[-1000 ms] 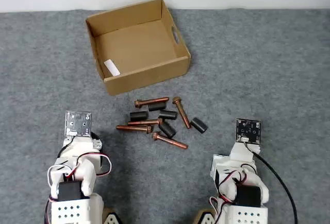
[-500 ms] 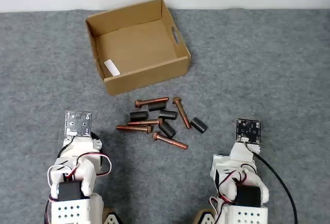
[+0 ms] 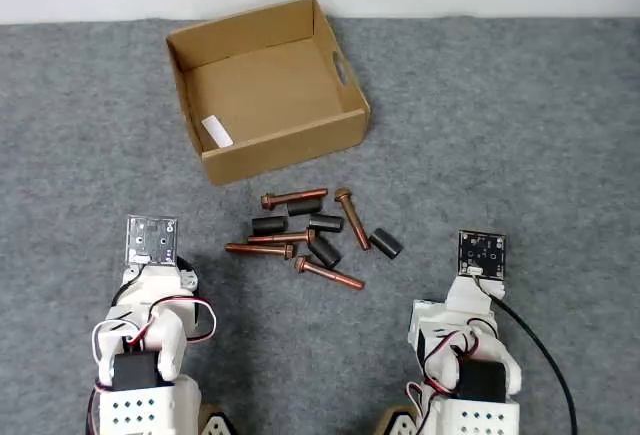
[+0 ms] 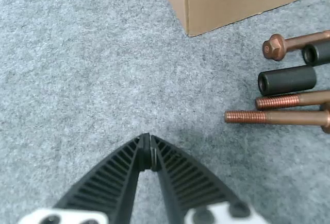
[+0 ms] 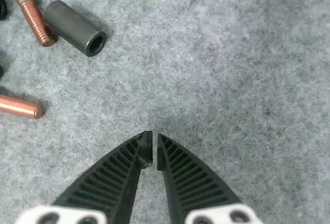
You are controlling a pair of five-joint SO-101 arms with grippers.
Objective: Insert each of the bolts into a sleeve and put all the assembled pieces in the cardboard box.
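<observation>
Toward the far edge of the grey table (image 3: pixel 540 135), left of its middle, sits the cardboard box (image 3: pixel 285 150), open at the top and turned at a slant to the table's edges, with a white label (image 3: pixel 216 132) lying on its floor. Between the box and the near edge, around the table's middle, five copper-coloured bolts (image 3: pixel 328 273) and five black sleeves (image 3: pixel 269 224) lie flat in a loose cluster. None of the bolts is inside a sleeve. One lone sleeve (image 3: pixel 386 243) lies at the cluster's right side, a little apart from the others, and the right wrist view shows it just beside the threaded end of a bolt. The left arm (image 3: pixel 150 325) and the right arm (image 3: pixel 465 355) stand at the near edge, one on each side of the cluster and well apart from it. The left end effector (image 4: pixel 146 140) hovers over bare table with its fingers pressed together at the tips, holding nothing; a corner of the box and the nearest bolts and a sleeve lie beyond it. The right end effector (image 5: pixel 153 140) is drawn in to a hairline gap between its fingertips, also holding nothing, over bare table short of the lone sleeve.
</observation>
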